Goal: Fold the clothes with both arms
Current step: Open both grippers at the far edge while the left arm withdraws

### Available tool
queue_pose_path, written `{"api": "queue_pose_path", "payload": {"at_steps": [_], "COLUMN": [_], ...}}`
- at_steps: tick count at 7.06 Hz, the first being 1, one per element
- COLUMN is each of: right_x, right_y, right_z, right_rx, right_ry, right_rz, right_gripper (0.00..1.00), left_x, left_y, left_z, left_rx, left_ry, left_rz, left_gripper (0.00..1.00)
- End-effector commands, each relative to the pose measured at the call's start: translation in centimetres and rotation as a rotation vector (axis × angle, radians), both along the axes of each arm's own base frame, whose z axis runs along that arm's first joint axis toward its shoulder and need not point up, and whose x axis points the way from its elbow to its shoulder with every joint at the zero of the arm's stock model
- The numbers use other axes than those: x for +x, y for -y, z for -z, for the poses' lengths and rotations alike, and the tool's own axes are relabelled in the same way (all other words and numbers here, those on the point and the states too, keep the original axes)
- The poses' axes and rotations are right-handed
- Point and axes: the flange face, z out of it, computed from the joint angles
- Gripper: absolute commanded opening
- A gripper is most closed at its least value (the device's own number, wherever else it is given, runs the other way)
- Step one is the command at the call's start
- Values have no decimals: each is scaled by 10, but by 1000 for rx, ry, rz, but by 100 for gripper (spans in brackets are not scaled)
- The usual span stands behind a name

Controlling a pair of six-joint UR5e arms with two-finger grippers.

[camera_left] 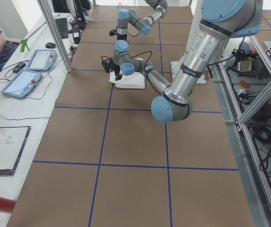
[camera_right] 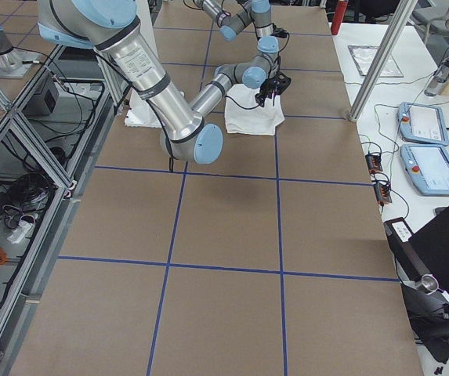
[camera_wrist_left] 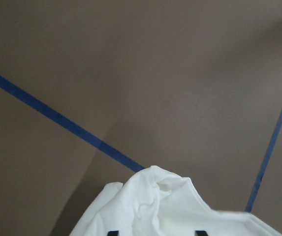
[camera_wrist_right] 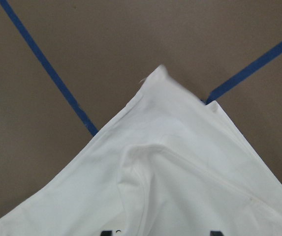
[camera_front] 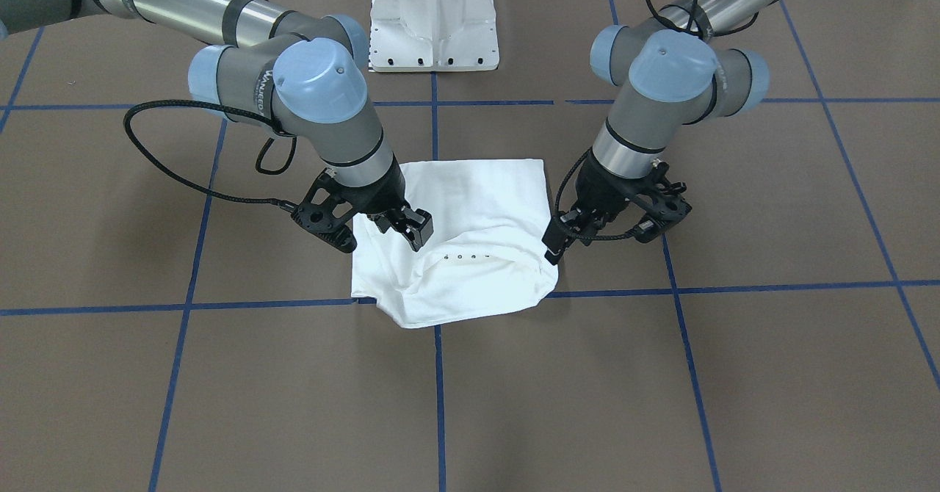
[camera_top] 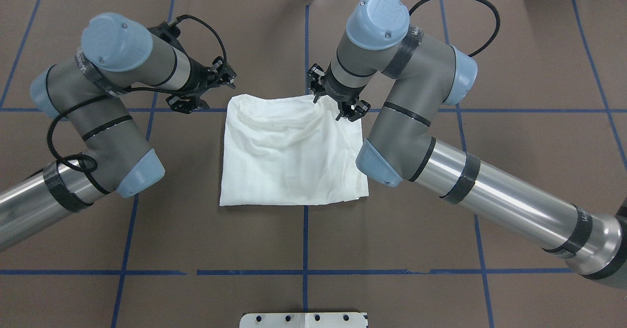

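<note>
The white T-shirt (camera_top: 289,156) lies folded into a rough rectangle in the middle of the brown table, with a line of small black print (camera_front: 461,258) near its far end. My left gripper (camera_front: 552,248) is open, low at the shirt's far left corner. The left wrist view shows its two tips apart (camera_wrist_left: 155,232) with the bunched corner (camera_wrist_left: 155,196) between them. My right gripper (camera_front: 410,229) is open, just above the shirt's far right corner. The right wrist view shows its tips apart (camera_wrist_right: 163,231) over the cloth (camera_wrist_right: 180,162). I cannot see the collar.
The white pedestal base (camera_front: 433,22) stands at the robot's side of the table. Blue tape lines (camera_top: 305,240) grid the brown surface. Beyond the table's far edge sit operators' tablets (camera_left: 31,71), cables and a metal post (camera_left: 55,33).
</note>
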Motion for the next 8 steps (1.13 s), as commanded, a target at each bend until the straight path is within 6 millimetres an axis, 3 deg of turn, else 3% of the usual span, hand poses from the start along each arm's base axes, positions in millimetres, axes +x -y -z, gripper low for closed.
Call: {"api": "queue_pose_path", "payload": {"at_steps": [1,2,4,5,6,7,8], "right_x": [7,7,-52,-70,-82,-98,-108], "right_y": [0,0,-53,-70,-80,-91,-85], "right_z": [4,-2,2,7,7,3,3], "right_rx": [74,130,304,399,462,544,583], "right_ry": [11,-13,-73,-144,-196,-241,-263], "right_rz": [13,33,160,238,303,347,382], "right_gripper": [100,100,100,100,100,100,100], "left_x": [-33,-39,-57,-67,-72,-77,-79], "left_y": [27,30,40,45,43,46,46], "left_z": [-13,-18,-20,-26,-39,-39,-43], "left_rx": [33,77,114,149,157,157,150], "left_ry": [33,57,81,104,116,113,116], "left_rz": [-13,-37,-37,-50,-79,-80,-80], "left_gripper": [99,99,99,99,99,99,99]}}
